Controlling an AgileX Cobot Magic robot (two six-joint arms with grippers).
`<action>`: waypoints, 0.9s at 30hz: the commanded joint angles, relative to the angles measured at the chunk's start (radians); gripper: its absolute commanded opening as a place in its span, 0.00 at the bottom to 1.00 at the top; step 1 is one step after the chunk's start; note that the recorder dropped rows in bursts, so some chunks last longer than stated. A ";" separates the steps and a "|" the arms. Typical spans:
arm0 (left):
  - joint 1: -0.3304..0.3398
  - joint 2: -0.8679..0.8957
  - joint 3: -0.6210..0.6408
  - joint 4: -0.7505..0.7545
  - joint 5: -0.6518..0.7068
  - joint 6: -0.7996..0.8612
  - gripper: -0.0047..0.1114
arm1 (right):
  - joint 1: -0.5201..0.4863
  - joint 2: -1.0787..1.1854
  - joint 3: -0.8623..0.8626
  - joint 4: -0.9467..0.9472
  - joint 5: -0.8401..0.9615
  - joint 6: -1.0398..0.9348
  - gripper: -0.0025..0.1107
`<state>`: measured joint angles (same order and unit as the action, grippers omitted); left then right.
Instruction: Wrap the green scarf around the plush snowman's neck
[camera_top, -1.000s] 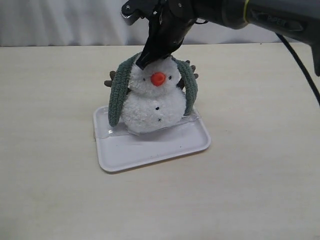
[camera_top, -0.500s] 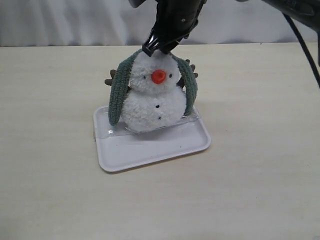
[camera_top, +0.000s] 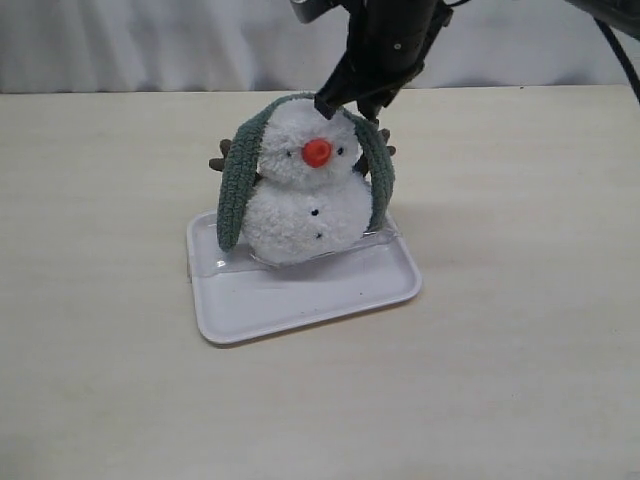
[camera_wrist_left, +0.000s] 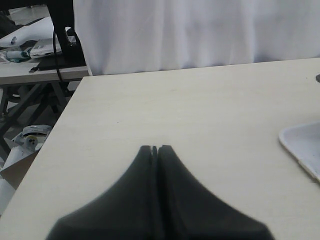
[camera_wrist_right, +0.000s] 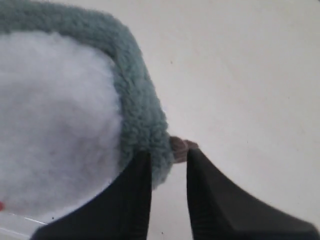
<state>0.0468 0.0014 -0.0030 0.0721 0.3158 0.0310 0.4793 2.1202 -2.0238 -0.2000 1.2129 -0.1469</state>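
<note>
Snowman (camera_top: 300, 215) sits on the back half of a white tray (camera_top: 310, 295), a bit above the middle of the frame. Nearest to us is the tray's bare front, lying flat on a pale table (camera_top: 520, 300). Snowman faces us, with an orange nose (camera_top: 317, 153) and small black buttons on its tummy.

Scarf (camera_top: 235, 190) lies over the top of its head like a hood, not in the neck (camera_top: 300, 183). One end hangs down the left side of the body and its tip reaches the tray. The other end hangs down the right side. Brown twig arms (camera_top: 220, 160) poke out behind the scarf on both sides.

Right gripper (camera_top: 350, 105) hangs from the top of the frame, right of the middle. Its tips are at the scarf on the upper right of the head. In the right wrist view its fingers (camera_wrist_right: 140, 200) stand a little apart, with the scarf's fuzzy edge at the gap. I cannot tell if they pinch it. A white curtain (camera_top: 150, 45) hangs at the very back.

Left gripper (camera_wrist_left: 155, 148) does not show in the exterior view. In its own view its fingers are pressed together with nothing between them, over bare table, with a tray corner farther off.
</note>
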 joint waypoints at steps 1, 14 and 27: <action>-0.006 -0.001 0.003 0.002 -0.007 -0.002 0.04 | -0.036 -0.009 0.064 -0.007 0.008 0.005 0.06; -0.006 -0.001 0.003 0.002 -0.007 -0.002 0.04 | -0.034 0.029 0.083 0.058 -0.078 -0.002 0.06; -0.006 -0.001 0.003 0.004 -0.007 -0.002 0.04 | -0.034 0.040 0.085 0.187 0.008 -0.051 0.06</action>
<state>0.0468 0.0014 -0.0030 0.0721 0.3158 0.0310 0.4475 2.1646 -1.9429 -0.0440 1.2078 -0.1860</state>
